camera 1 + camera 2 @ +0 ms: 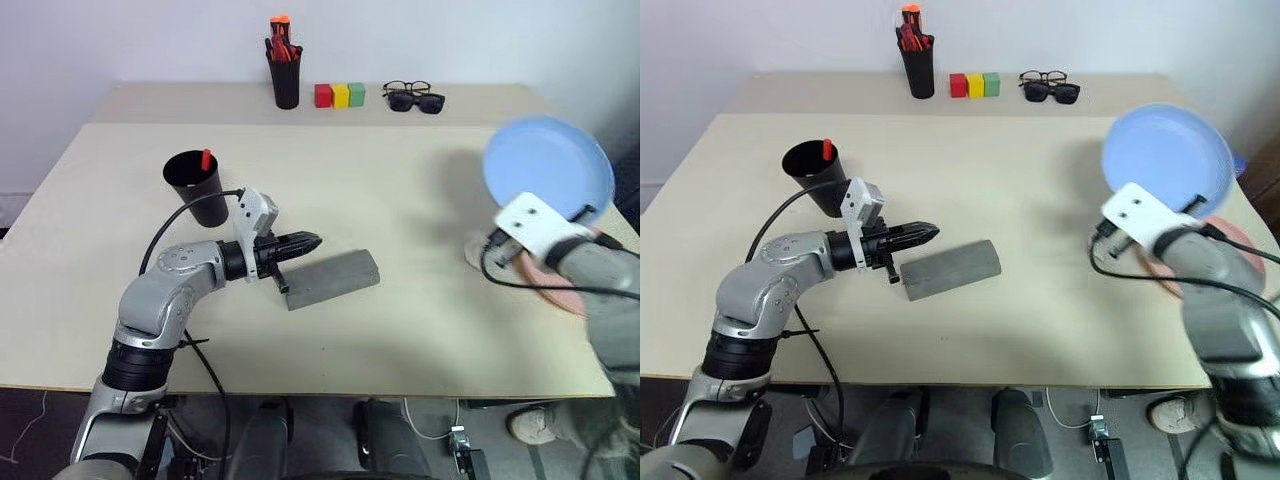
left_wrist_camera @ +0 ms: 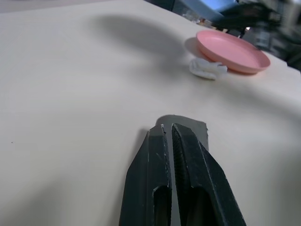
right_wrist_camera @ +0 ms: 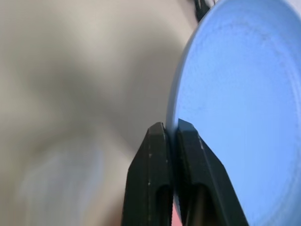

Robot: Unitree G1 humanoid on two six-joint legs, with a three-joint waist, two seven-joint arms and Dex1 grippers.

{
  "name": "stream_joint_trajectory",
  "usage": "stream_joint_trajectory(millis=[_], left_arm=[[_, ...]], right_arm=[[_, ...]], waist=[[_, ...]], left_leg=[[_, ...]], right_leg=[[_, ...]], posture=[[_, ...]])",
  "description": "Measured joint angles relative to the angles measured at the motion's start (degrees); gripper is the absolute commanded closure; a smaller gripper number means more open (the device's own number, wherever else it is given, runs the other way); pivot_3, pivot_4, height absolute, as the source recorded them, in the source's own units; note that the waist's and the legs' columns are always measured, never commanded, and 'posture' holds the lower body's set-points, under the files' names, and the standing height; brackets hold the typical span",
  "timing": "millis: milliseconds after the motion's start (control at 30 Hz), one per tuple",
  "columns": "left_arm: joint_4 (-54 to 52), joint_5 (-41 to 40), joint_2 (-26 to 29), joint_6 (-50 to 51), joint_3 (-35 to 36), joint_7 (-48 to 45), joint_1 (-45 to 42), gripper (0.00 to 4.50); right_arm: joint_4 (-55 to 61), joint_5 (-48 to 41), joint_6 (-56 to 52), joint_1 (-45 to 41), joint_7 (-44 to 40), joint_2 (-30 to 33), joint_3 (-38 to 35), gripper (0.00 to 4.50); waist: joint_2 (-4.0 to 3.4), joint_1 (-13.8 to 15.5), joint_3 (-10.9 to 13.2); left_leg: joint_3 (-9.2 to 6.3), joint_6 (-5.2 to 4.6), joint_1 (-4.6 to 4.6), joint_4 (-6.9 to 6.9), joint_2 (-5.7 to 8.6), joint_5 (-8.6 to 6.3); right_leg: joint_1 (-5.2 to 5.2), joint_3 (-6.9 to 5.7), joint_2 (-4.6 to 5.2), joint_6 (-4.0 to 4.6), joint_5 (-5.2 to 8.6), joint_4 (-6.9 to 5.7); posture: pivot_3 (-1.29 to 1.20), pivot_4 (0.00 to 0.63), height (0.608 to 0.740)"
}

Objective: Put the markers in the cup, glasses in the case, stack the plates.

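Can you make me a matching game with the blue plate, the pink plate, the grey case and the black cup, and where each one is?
Things:
1. light blue plate
2. pink plate
3. grey case
4. black cup

Places or states:
A. closed, lying on the table by the left gripper
B. standing, with a red marker inside
C. lifted, pinched at its rim by the right gripper
D. flat on the table

Pairs: 1-C, 2-D, 3-A, 4-B

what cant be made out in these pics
- Inside of the case: it lies shut, so whether the glasses are in it is hidden.
- Cup: a red tip pokes out; the wall hides the rest and any second marker.
- Pink plate: in the eye views, largely behind the right arm and the blue plate held by the right gripper.
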State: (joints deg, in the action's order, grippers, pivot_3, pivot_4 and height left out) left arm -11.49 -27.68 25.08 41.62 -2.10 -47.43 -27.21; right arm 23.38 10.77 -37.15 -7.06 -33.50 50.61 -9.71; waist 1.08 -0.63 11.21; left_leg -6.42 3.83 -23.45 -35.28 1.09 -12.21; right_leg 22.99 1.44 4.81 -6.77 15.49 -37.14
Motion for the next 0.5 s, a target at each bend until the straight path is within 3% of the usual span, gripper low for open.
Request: stream_joint_trajectory(millis=[133, 333, 467, 500], left_arm=[[3.35, 0.74, -1.32, -2.16, -2.31, -1.1, -2.62, 4.31], [4.75, 1.33, -1.38, -3.8, -3.44, -1.13, -3.24, 4.31], [4.24, 1.32, -0.42, -3.82, -3.19, -0.78, -2.66, 4.31], [3.89, 1.26, -0.05, -3.78, -2.83, -0.6, -2.15, 4.31]], right_arm=[[3.52, -2.57, -2.6, 4.06, -2.2, -0.8, -2.27, 1.53], [5.95, -5.36, -1.71, 4.47, -2.89, -4.67, 3.12, 1.53], [0.32, -3.65, -0.3, 3.34, -0.81, -5.28, 7.32, 1.53], [-2.21, -2.28, 0.72, 2.64, 0.56, -5.3, 8.75, 2.06]], waist=[[-0.03, -0.82, -0.01], [-0.06, -0.92, -0.02], [-0.07, -0.43, -0.01], [-0.07, -0.39, -0.01]], left_leg=[[0.09, 0.0, 0.14, -0.01, -0.04, 0.0], [0.05, 0.0, 0.12, 0.0, -0.05, 0.0], [0.06, 0.0, 0.11, 0.0, -0.03, 0.0], [0.06, 0.0, 0.12, 0.0, -0.03, 0.0]], right_leg=[[-0.07, 0.06, -0.02, 0.01, 0.0, 0.0], [-0.08, 0.05, -0.03, 0.01, 0.0, 0.0], [-0.08, 0.05, -0.02, 0.01, 0.0, 0.01], [-0.08, 0.05, -0.02, 0.01, 0.01, 0.02]], posture=[[0.0, 0.15, 0.74], [0.0, 0.15, 0.74], [0.0, 0.15, 0.74], [0.0, 0.15, 0.74]])
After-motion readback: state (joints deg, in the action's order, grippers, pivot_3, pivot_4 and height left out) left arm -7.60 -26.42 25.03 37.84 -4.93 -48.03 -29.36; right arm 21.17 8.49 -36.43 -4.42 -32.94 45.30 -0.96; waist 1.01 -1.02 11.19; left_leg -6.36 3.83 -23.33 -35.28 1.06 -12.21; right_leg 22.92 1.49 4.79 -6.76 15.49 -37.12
